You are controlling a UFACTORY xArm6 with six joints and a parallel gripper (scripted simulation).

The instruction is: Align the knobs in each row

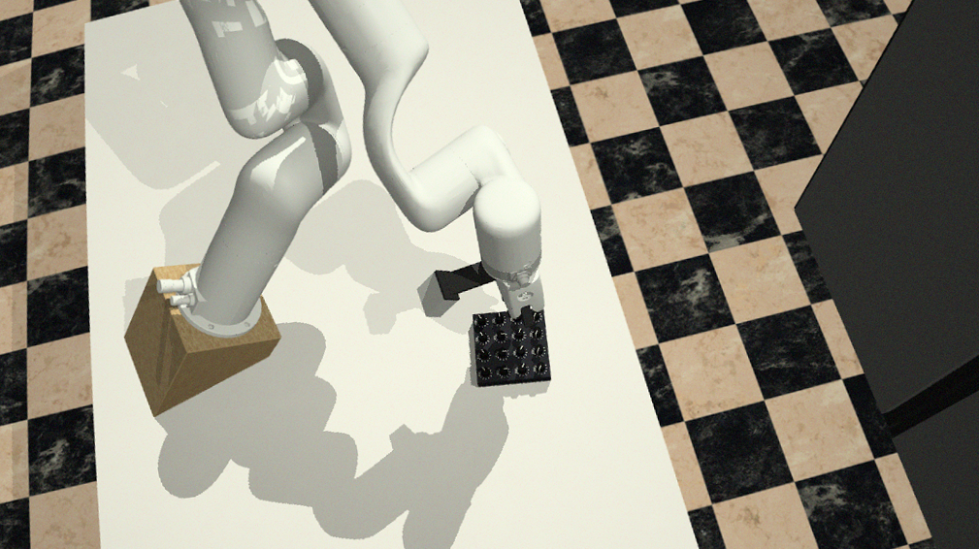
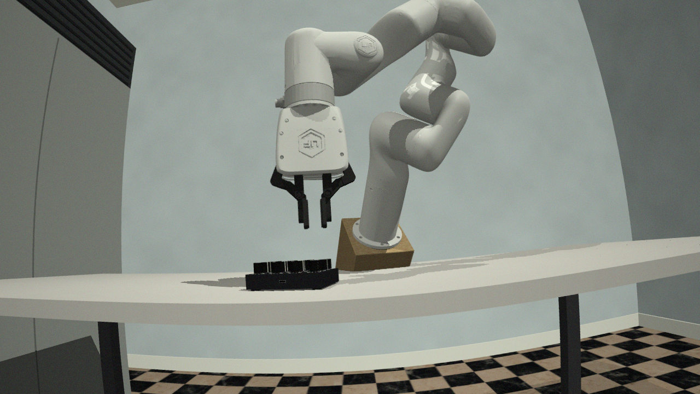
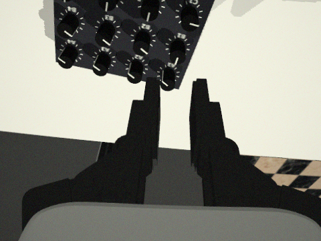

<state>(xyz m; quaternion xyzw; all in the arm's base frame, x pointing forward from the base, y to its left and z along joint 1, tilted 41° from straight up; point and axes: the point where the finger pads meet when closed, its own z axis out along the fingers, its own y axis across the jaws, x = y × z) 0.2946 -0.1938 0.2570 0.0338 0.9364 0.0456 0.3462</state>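
Note:
The black knob box (image 1: 511, 347) stands on its feet on the white table, near the table's right edge. It also shows in the exterior view (image 2: 292, 276), with a small socket (image 2: 282, 281) in the side facing that camera. In the wrist view the knob box (image 3: 134, 18) shows several knobs with white lines; some of the names are small but can be read. My gripper (image 2: 313, 225) hangs well above the box, pointing straight down. Its fingers stand a narrow gap apart with nothing between them. In the wrist view the fingertips lie beside the corner knob (image 3: 168, 77) of the nearest row.
The arm's wooden base block (image 1: 200, 336) stands left of the box. A tall dark cabinet (image 1: 966, 153) stands off the table at the right. The table's right edge (image 1: 615, 322) runs close to the box.

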